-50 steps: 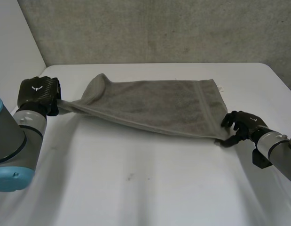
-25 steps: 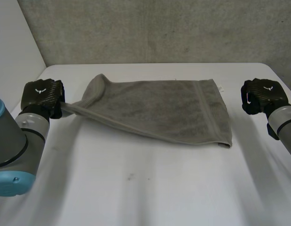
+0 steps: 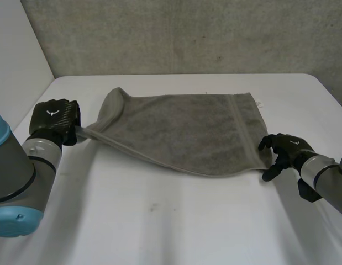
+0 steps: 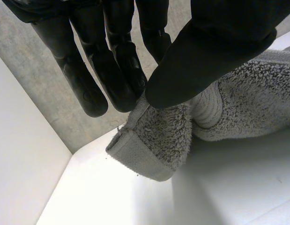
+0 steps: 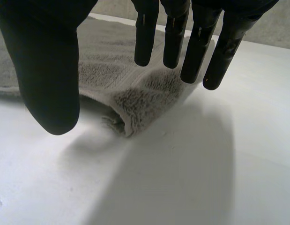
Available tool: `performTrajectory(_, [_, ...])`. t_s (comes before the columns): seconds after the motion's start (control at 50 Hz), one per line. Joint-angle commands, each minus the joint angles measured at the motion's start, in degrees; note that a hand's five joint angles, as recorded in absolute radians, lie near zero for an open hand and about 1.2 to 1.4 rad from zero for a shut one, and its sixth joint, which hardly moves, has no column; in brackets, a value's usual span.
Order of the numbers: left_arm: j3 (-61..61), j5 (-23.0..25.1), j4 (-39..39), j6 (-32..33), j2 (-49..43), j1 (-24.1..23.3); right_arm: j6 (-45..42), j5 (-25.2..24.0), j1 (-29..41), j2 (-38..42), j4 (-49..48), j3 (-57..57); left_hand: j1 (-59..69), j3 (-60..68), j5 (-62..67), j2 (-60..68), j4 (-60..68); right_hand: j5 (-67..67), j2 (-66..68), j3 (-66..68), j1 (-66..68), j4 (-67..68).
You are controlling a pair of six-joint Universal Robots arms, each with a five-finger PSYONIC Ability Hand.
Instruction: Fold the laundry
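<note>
A grey towel [image 3: 187,130] lies spread out across the middle of the white table [image 3: 159,221]. My left hand [image 3: 53,118] pinches the towel's left corner [image 4: 149,150] between thumb [image 4: 201,61] and fingers [image 4: 112,70], and the cloth is stretched taut toward it. My right hand [image 3: 284,150] hovers open just above the towel's near right corner [image 5: 130,117], its fingers [image 5: 196,51] straight and spread and its thumb [image 5: 51,84] apart, nothing between them.
A grey wall [image 3: 187,33] stands behind the table's far edge. Bare white tabletop runs along the front, nearest me. The table's right edge [image 3: 331,91] is close beyond the right hand.
The right hand let go of the near right corner, rose away toward the back right, and has come down again over that corner. The left hand has shifted slightly inward with its corner.
</note>
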Motion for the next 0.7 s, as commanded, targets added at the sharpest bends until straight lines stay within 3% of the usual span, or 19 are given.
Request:
performTrajectory(0.02, [-0.1, 0.0, 0.0, 0.0, 0.0, 0.2, -0.2, 0.1, 0.2, 2.9, -4.8, -0.5, 10.9, 10.3, 10.4, 10.2, 10.3, 9.2, 8.1, 8.6, 11.3, 8.8])
performTrajectory(0.22, [-0.1, 0.0, 0.0, 0.0, -0.1, 0.4, -0.8, 0.7, 0.2, 6.3, -8.5, -2.5, 10.9, 10.3, 10.4, 10.2, 10.3, 24.0, 22.9, 23.4, 26.1, 23.6])
performTrajectory(0.24, [-0.1, 0.0, 0.0, 0.0, -0.1, 0.3, -0.8, 0.7, 0.2, 7.1, -8.6, -3.1, 10.9, 10.3, 10.4, 10.2, 10.3, 33.6, 32.5, 33.1, 35.7, 33.2])
performTrajectory(0.26, [-0.1, 0.0, 0.0, 0.0, -0.1, 0.3, -0.7, 0.7, 0.1, 7.4, -8.6, -3.7, 10.9, 10.3, 10.4, 10.2, 10.3, 51.7, 50.6, 51.2, 53.8, 51.3])
performTrajectory(0.38, [-0.1, 0.0, -0.4, 0.1, -0.1, 0.0, -0.2, 0.7, -0.3, 4.3, -9.2, -3.9, 10.9, 10.3, 10.4, 10.2, 10.3, 54.0, 52.9, 53.5, 56.1, 53.6])
performTrajectory(0.54, [0.1, 0.0, -7.7, 0.7, 4.9, -0.6, -2.0, -1.5, -1.8, -10.0, -4.1, -5.1, 10.9, 10.3, 10.4, 10.2, 10.3, 54.0, 52.9, 53.5, 56.1, 53.6])
performTrajectory(0.64, [3.1, 0.0, -18.3, 0.6, 14.4, -1.2, -12.8, -8.5, -6.0, -22.6, 10.8, -10.1, 10.9, 10.3, 10.4, 10.2, 10.3, 54.0, 52.9, 53.5, 56.1, 53.6])
performTrajectory(0.7, [6.0, 0.1, -22.1, 0.7, 19.4, -1.8, -20.3, -9.8, -8.0, -26.9, 17.2, -14.0, 10.9, 10.3, 10.4, 10.2, 10.3, 54.0, 52.9, 53.5, 56.1, 53.6])
